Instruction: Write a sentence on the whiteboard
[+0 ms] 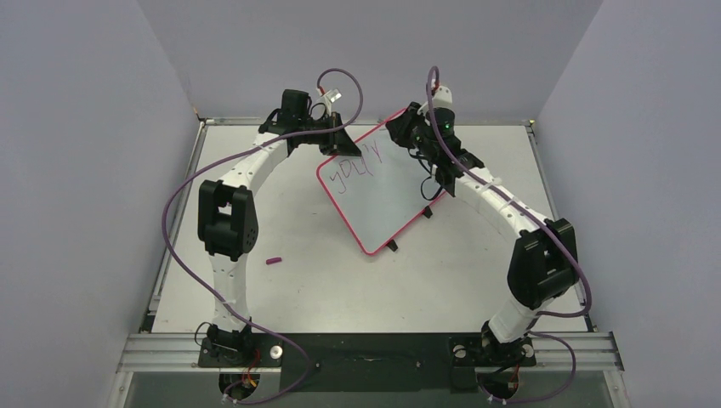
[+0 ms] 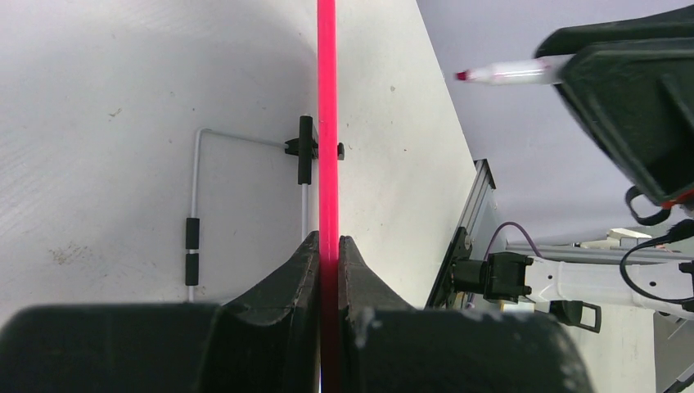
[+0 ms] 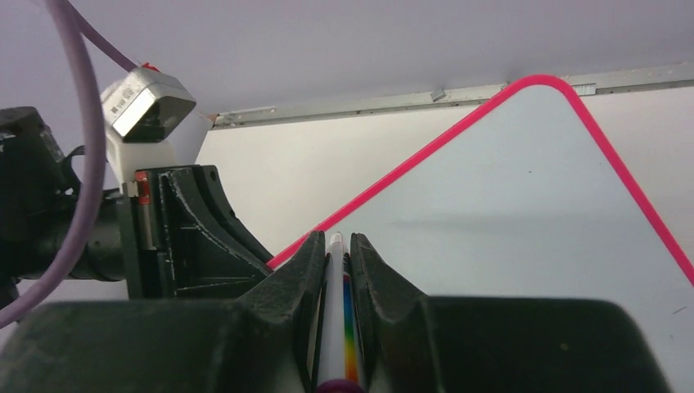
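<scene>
Top external view: a white table [image 1: 281, 297] with two white-and-black arms rising from its near edge; the whiteboard [image 1: 387, 204], rimmed in red-pink, sits toward the far middle of the table, turned like a diamond and tilted; whether its near edge rests on the table cannot be told; the left gripper [image 1: 350, 140] grips the board's far-left rim, nearer the left corner; the right gripper [image 1: 398, 121] hangs at the far corner from the right side; the sentence [image 1: 353, 166] shows as a few scrawled reddish-purple letters, roughly "you'", along the far-left edge of the board; a small purple cap [image 1: 273, 261] lies near the table's left edge, well apart from the board

Left wrist view: the board is seen edge-on, its thin rim pinched between the two black fingers, jaws closed tight on it; a grey wire stand [image 2: 195, 188] is clipped to the board's back

Right wrist view: the jaws are closed on a white marker pen [image 3: 334, 327] with a rainbow stripe; its barrel points toward the board's blank face
</scene>
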Robot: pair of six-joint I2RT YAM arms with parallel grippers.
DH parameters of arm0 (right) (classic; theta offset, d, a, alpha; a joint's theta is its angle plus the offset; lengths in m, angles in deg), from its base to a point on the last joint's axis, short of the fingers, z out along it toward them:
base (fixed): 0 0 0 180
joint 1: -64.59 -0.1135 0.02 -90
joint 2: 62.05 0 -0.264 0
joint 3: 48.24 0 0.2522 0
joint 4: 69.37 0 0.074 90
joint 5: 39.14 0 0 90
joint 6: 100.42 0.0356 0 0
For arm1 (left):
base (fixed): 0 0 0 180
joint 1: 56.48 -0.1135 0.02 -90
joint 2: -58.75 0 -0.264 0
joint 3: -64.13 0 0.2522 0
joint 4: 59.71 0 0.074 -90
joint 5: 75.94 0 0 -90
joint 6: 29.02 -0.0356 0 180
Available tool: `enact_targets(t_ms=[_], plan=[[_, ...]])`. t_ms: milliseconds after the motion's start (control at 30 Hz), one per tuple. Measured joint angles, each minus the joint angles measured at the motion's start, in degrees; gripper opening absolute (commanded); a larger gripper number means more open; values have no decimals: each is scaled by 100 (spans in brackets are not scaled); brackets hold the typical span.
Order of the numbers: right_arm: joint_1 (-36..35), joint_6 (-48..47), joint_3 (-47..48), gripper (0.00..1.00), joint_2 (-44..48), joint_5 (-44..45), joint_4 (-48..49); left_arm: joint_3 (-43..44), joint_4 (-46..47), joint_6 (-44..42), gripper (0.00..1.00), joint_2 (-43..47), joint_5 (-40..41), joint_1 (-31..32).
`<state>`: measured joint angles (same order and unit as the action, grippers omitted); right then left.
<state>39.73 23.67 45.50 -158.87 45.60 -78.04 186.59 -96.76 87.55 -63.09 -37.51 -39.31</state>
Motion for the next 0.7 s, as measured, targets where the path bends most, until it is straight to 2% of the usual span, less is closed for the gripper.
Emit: enact_targets(t_ms=[200,467,700], plan=[[129,2,-337,0,396,33,101,0,0,0,0,0,-7,0],[197,2,-835,0,404,35,125,0,0,0,0,0,-7,0],[197,24,-901,0,404,31,179,0,0,-2,0,0,-7,0]])
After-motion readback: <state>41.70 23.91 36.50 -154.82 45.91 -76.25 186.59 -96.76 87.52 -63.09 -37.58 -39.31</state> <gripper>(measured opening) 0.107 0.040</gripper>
